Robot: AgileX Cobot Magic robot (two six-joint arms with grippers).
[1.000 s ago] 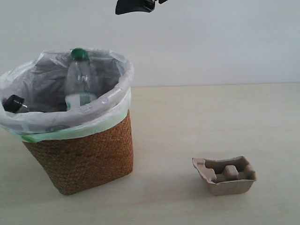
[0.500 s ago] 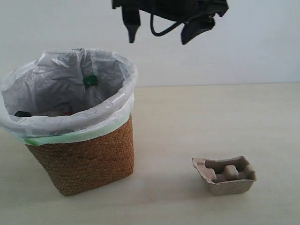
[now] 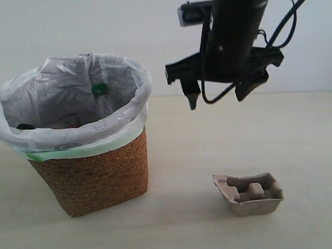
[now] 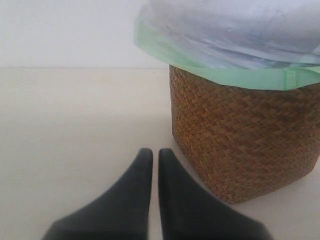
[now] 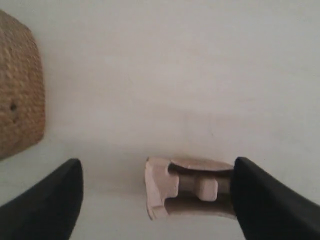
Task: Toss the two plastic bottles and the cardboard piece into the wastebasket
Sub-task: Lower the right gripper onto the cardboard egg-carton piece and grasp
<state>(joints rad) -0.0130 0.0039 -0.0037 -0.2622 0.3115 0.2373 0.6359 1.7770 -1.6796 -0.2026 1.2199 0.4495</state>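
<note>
The cardboard (image 3: 248, 194) lies on the worktop (image 3: 207, 135) where it was a second ago, open side up, well to the right of the basket (image 3: 93, 176) and untouched. The right end effector (image 3: 217, 101) has moved. It was almost out of view overhead, and it has come down to hang above the worktop between basket and cardboard. Its fingers are spread wide and empty, and its wrist view frames the cardboard between them.

In the basket, the green-capped bottle (image 3: 99, 90) stood tall a second ago and has sunk until only its cap and upper part show. A dark shape (image 3: 23, 126) low in the bag is probably the other bottle's cap. Both bottles seem done, leaving the cardboard last.

The left end effector (image 4: 151, 155) sits low beside the basket, fingers pressed together on nothing.
</note>
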